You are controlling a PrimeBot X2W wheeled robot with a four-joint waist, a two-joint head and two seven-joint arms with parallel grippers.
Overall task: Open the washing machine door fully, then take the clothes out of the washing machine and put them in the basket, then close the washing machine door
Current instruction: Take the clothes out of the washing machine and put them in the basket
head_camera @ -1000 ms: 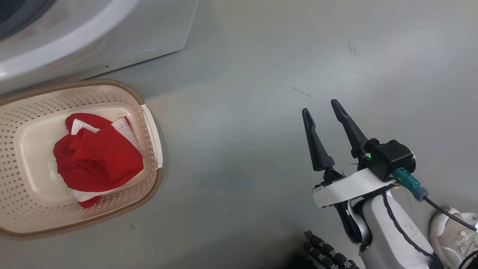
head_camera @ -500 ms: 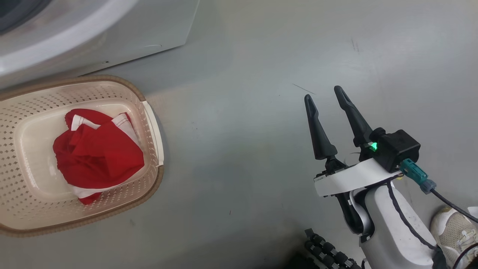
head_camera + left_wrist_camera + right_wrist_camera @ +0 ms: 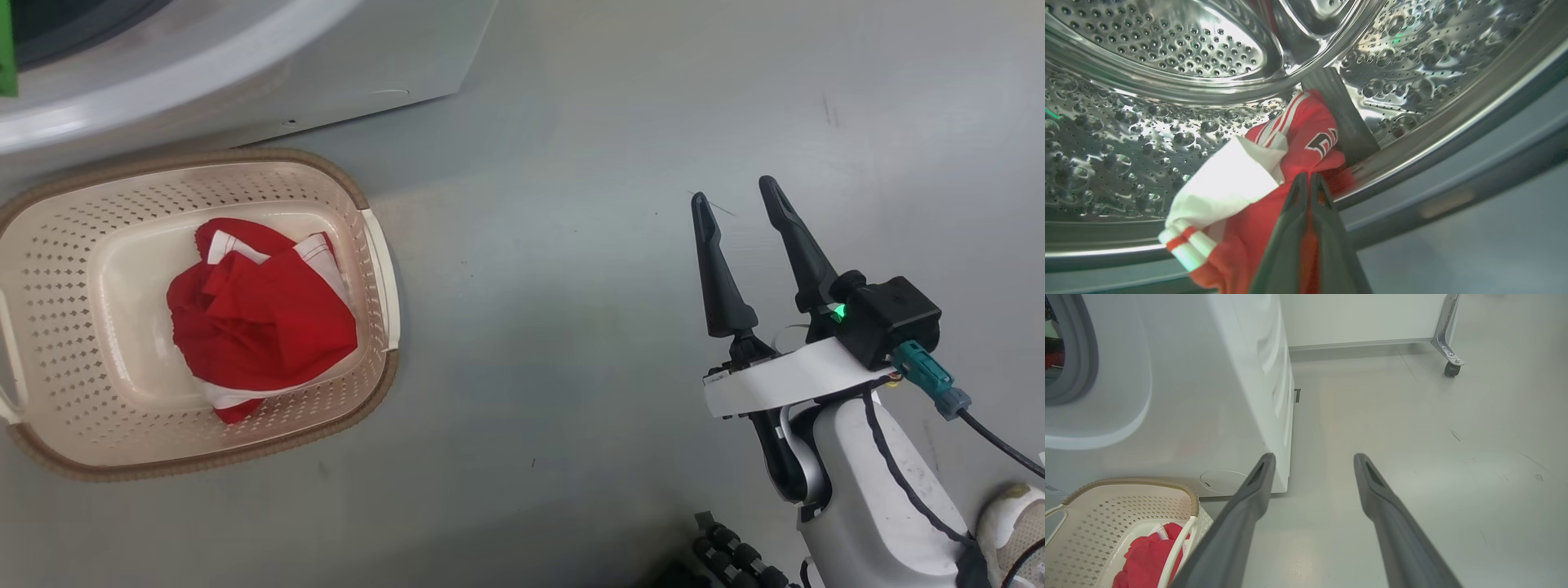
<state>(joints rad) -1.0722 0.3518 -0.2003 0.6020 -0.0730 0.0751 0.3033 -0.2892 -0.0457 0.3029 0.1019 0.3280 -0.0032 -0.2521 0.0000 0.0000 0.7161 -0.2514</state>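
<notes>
- Left gripper (image 3: 1308, 179), seen along its own fingers, had gone from spread wide a second earlier to pressed together, pinching a fold of the red-and-white garment (image 3: 1290, 139).
- That garment lay at the near lip of the steel drum (image 3: 1167, 49) inside the washing machine (image 3: 245, 65). It was draped against a grey paddle (image 3: 1343, 122), its white panel and striped cuff hanging toward the drum's near edge.
- Right gripper (image 3: 734, 191) stayed spread and empty over the bare grey floor (image 3: 571, 245), well to the right of the basket (image 3: 371, 192).
- The basket sat on the floor just in front of the washing machine, at the left of the head view. It already held a red bundle (image 3: 261, 327) with white trim, lying as it had before.
- Everything in the head view had slid a little right and upward compared with a second earlier. That read as the camera turning, not the basket moving.
- Judged from this, the grasp on the garment in the drum was freshly made. The step in hand was lifting it out and carrying it to the basket, and closing the door was still to come.
- The pinch sat on a thin fold, so the cloth might slip free or catch on the paddle while being drawn out.
</notes>
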